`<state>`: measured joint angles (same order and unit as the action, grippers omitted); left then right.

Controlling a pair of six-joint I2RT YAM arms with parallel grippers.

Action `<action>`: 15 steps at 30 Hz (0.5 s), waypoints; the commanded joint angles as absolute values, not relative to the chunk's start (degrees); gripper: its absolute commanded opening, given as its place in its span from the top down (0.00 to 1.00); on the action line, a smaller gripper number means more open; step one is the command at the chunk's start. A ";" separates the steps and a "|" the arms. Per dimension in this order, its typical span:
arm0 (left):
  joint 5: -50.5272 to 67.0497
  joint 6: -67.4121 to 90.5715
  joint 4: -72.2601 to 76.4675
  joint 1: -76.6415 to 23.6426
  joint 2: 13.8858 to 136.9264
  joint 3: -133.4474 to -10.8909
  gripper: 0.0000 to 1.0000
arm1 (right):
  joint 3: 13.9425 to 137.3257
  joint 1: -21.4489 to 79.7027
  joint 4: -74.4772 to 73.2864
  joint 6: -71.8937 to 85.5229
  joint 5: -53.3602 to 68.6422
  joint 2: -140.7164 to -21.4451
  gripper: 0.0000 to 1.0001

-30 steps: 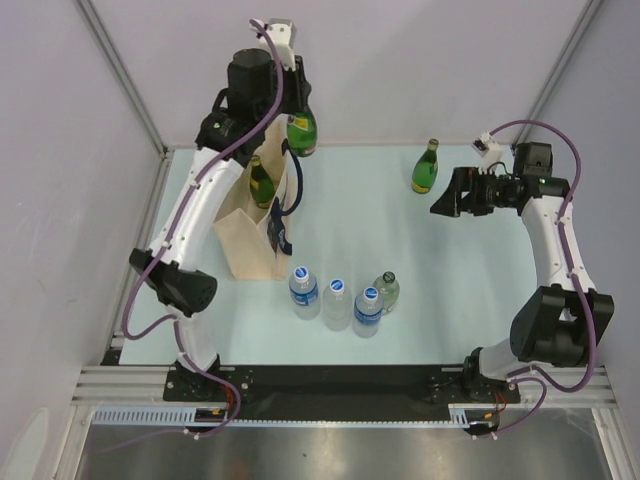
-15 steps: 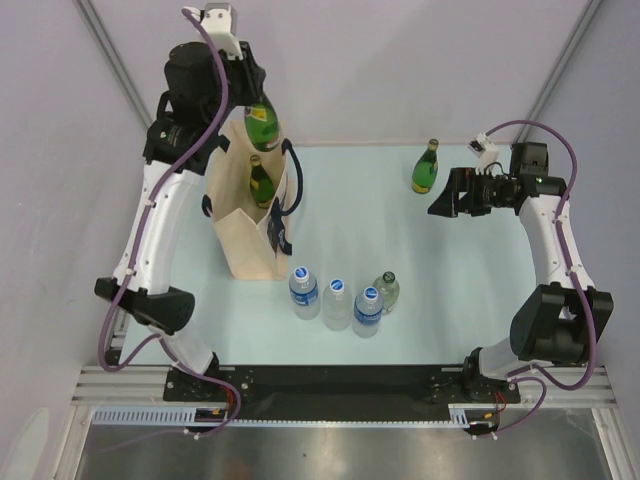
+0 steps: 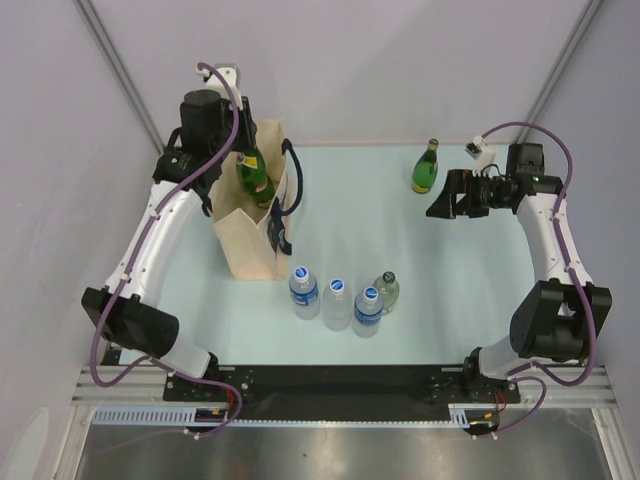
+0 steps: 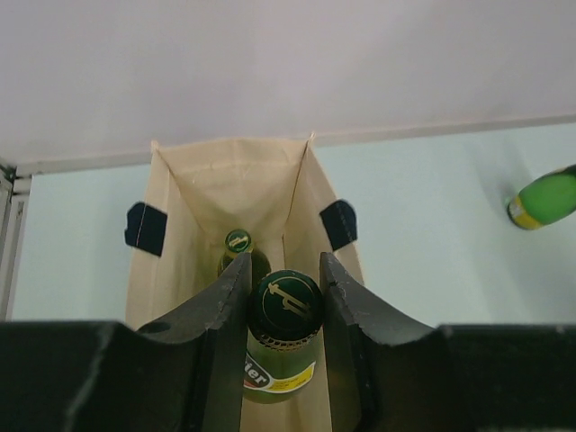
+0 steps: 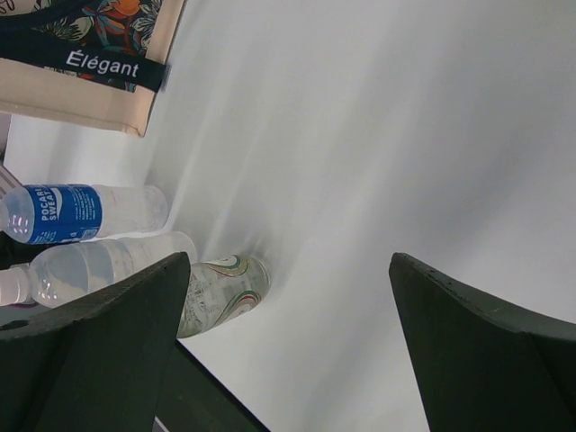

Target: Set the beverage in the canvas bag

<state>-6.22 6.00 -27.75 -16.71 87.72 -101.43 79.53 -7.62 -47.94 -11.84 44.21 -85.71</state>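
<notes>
Two fingers of the left gripper [image 4: 284, 273] pinch the neck of a green bottle [image 4: 285, 306], one pad on each side just under its dark green cap. The cap carries a pale emblem that cannot be read. Below the fingers a yellow label with red print wraps the bottle's shoulder, its words too small to make out. The bottle hangs upright at the open mouth of the canvas bag [image 4: 229, 180]. The bag's beige walls spread to both sides of the fingers, with a navy strap end [image 4: 146, 227] stitched on each. Just beyond the fingertips, deeper in the bag, stands a second green bottle [image 4: 238, 241]. Far off to the fingers' right a third green bottle [image 4: 544, 198] stands on the pale table [image 3: 400, 240].

The right gripper [image 5: 288, 261] holds its fingers spread wide with nothing between them. Beyond its left finger are a clear bottle with a blue label reading "POCARI SWEAT" [image 5: 63, 213], a plain clear bottle [image 5: 99, 265] and a swirl-patterned bottle [image 5: 220, 286]. Farther out, the bag's dark patch [image 5: 103, 65] reads "Élégant" in white.
</notes>
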 commanded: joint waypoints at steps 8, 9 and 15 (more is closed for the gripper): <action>-4.22 6.50 -12.22 -14.15 85.87 -94.22 1.00 | 81.48 -7.29 -48.60 -12.04 43.95 -86.04 0.00; -3.87 6.50 -11.96 -13.98 86.39 -93.78 1.00 | 81.39 -7.29 -48.52 -12.04 43.86 -85.87 0.00; -3.16 7.12 -10.20 -13.19 89.56 -91.23 1.00 | 81.30 -7.29 -48.60 -12.30 43.59 -85.87 0.00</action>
